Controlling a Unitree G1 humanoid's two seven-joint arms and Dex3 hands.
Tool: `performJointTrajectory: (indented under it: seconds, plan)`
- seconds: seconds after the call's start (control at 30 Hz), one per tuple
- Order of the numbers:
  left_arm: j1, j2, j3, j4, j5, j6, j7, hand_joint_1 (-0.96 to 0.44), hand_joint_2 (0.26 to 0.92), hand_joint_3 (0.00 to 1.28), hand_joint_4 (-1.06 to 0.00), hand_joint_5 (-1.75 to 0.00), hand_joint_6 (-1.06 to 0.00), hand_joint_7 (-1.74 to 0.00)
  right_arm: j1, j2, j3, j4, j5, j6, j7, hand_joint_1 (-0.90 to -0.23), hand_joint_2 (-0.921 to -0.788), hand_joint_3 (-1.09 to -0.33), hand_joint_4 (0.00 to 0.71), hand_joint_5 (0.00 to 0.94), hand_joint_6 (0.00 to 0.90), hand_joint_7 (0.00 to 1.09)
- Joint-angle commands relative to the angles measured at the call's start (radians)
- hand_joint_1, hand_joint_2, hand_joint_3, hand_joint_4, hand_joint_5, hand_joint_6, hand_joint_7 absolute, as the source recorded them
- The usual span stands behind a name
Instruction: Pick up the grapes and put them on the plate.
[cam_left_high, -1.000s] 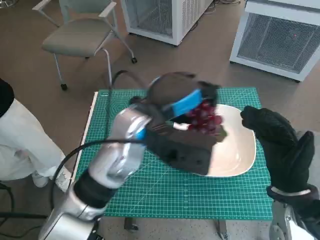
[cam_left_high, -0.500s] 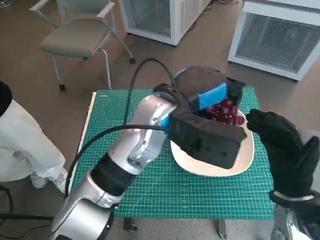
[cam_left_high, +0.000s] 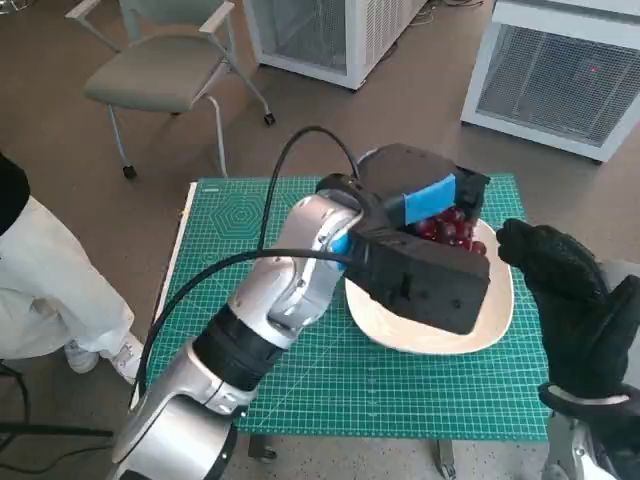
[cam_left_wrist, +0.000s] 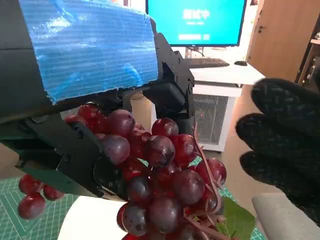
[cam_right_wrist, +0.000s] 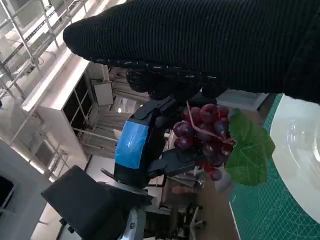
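- Grapes gripped by left hand, hanging above plate's far edge, not yet set down.
- Vs 1 s ago: arm swung further over plate twd mat's far right corner; release looks next.
- Right hand spread, holds nothing, by plate's right rim.

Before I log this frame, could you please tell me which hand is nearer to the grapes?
Left. The left hand grips the grapes above the plate; the right hand is apart, beside it.
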Motion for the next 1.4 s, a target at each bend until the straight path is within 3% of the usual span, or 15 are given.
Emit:
performJointTrajectory:
  seconds: [0.03,0.07,0.13,0.23,0.33,0.43,1.03,1.4]
  plan:
    - [0.002,-0.018,0.019,0.005,-0.044,-0.003,-0.006,0.03,0.917,0.2,-0.51,-1.38,-0.5,-1.2,0.019,0.006,0.0,0.004,-0.005,0.003,-0.011,-0.446,-0.921,-0.574,0.387,0.622,0.156,0.95]
    - [0.005,-0.018,0.019,0.004,-0.05,0.003,-0.014,0.08,0.916,0.23,-0.48,-1.41,-0.45,-1.13,0.018,0.007,0.0,0.004,-0.005,0.003,-0.012,-0.446,-0.921,-0.574,0.387,0.622,0.156,0.95]
    - [0.008,-0.018,0.016,0.002,-0.057,0.019,-0.03,0.13,0.885,0.23,-0.41,-1.26,-0.37,-0.78,0.018,0.008,-0.001,0.004,-0.007,0.003,-0.012,-0.445,-0.921,-0.574,0.387,0.621,0.156,0.95]
    - [0.001,-0.023,0.007,0.011,-0.057,0.047,-0.047,0.04,0.836,0.15,-0.28,-0.68,-0.33,-0.33,0.017,0.008,-0.001,0.004,-0.008,0.002,-0.013,-0.444,-0.921,-0.574,0.387,0.62,0.157,0.95]
    - [-0.006,-0.027,0.0,0.025,-0.055,0.066,-0.056,-0.07,0.825,0.08,-0.19,-0.23,-0.31,-0.12,0.015,0.008,-0.001,0.005,-0.008,0.002,-0.013,-0.443,-0.921,-0.574,0.387,0.619,0.157,0.95]
    - [-0.003,-0.031,0.002,0.031,-0.061,0.07,-0.055,-0.12,0.824,0.06,-0.14,-0.08,-0.29,-0.05,0.014,0.008,-0.001,0.007,-0.007,0.001,-0.012,-0.442,-0.921,-0.574,0.387,0.617,0.157,0.95]
    - [0.052,0.002,-0.003,0.093,-0.033,-0.095,0.141,-0.33,0.872,0.03,-0.08,0.0,-0.29,-0.01,0.004,0.002,0.001,0.018,0.009,0.008,0.005,-0.435,-0.921,-0.573,0.39,0.613,0.158,0.95]
    - [0.172,0.092,0.063,-0.032,-0.034,-0.146,0.281,-0.35,0.906,0.02,-0.12,-0.01,-0.32,-0.02,-0.003,-0.001,0.001,0.023,0.012,0.01,0.016,-0.436,-0.921,-0.572,0.395,0.614,0.158,0.95]
